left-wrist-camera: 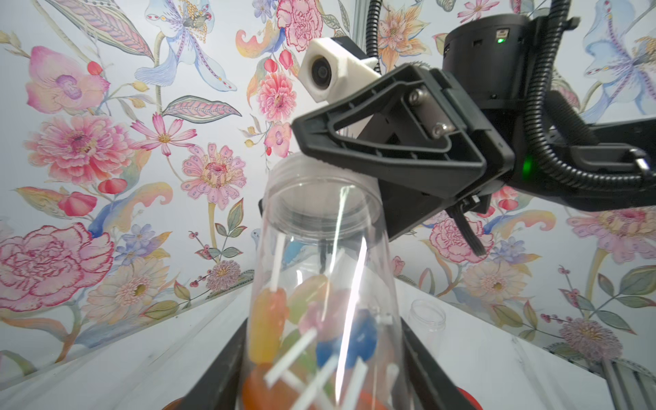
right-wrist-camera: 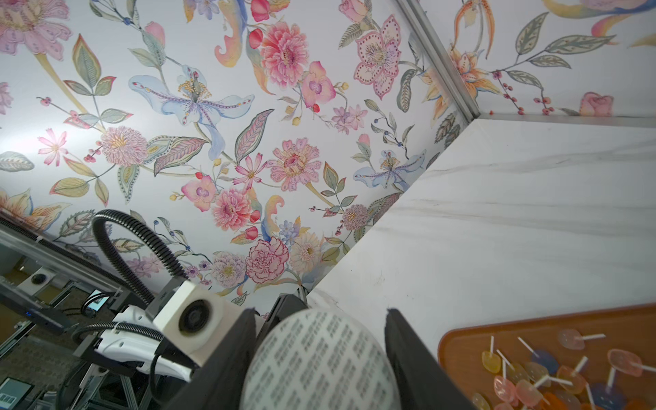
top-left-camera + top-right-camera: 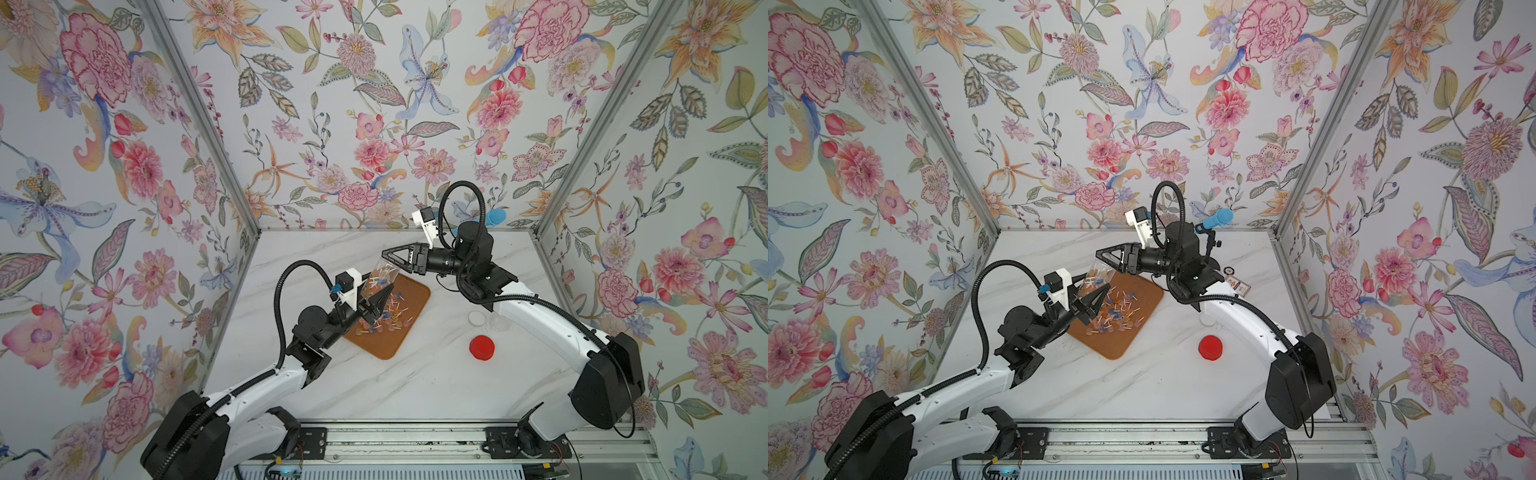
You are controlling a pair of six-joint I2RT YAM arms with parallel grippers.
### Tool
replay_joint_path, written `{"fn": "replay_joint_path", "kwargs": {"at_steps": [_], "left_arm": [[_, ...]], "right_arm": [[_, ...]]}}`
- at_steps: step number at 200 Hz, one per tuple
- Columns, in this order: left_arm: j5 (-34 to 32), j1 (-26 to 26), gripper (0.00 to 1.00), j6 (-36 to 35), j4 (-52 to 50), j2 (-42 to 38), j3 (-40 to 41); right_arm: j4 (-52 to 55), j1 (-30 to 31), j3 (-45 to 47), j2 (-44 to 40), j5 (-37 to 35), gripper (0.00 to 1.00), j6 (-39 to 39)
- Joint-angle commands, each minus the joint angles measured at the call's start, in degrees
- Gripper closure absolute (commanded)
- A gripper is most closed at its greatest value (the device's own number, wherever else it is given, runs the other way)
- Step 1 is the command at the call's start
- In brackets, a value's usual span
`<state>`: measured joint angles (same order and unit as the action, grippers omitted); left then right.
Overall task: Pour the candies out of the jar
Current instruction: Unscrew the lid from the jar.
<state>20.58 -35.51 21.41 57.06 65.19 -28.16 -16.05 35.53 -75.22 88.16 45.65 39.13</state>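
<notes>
Brown tray [image 3: 399, 347] at middle of counter [image 3: 415, 386]. Clear jar [image 3: 379, 274] tilted mouth-up above tray's left side. Pinched low by left gripper [image 3: 384, 291], top clamped by right gripper [image 3: 388, 254]. Candies [image 3: 390, 316] scattered on tray, some inside jar. Red lid [image 3: 481, 347] nearer right edge.

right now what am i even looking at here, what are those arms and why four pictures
Two robot arms stand at a marble table, each ending in a two-finger gripper with a camera on its wrist. Two pictures look down from overhead; the other two come from those wrist cameras. The left gripper and the right gripper are both closed on a clear jar, tipped over a brown tray. Many candies lie on the tray; some are in the jar. A red lid and a second clear jar sit on the table.
</notes>
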Motion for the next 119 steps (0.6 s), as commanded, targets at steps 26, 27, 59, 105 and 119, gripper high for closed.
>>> {"fn": "replay_joint_path", "kwargs": {"at_steps": [26,27,59,105,119], "left_arm": [[16.98,-0.22,1.0,5.56,6.84,2.71,-4.55],[16.92,-0.2,1.0,5.48,6.71,2.69,-4.59],[10.8,-0.21,1.0,1.35,1.95,1.32,-4.2],[-2.18,-0.38,1.0,-8.1,-6.38,-1.83,-3.08],[-5.6,-0.66,1.0,-10.45,-7.66,-2.49,-2.85]], "right_arm": [[0.19,2.08,-1.06,-1.25,9.91,0.79,-4.37],[0.34,2.04,-1.11,-1.29,9.77,0.78,-4.4],[6.61,-0.7,-1.79,-3.1,-0.55,0.24,-5.38],[12.95,-2.75,-0.4,-7.59,-15.12,0.01,-2.67],[16.68,-1.18,-1.22,-7.61,-20.14,0.01,-2.63]]}}
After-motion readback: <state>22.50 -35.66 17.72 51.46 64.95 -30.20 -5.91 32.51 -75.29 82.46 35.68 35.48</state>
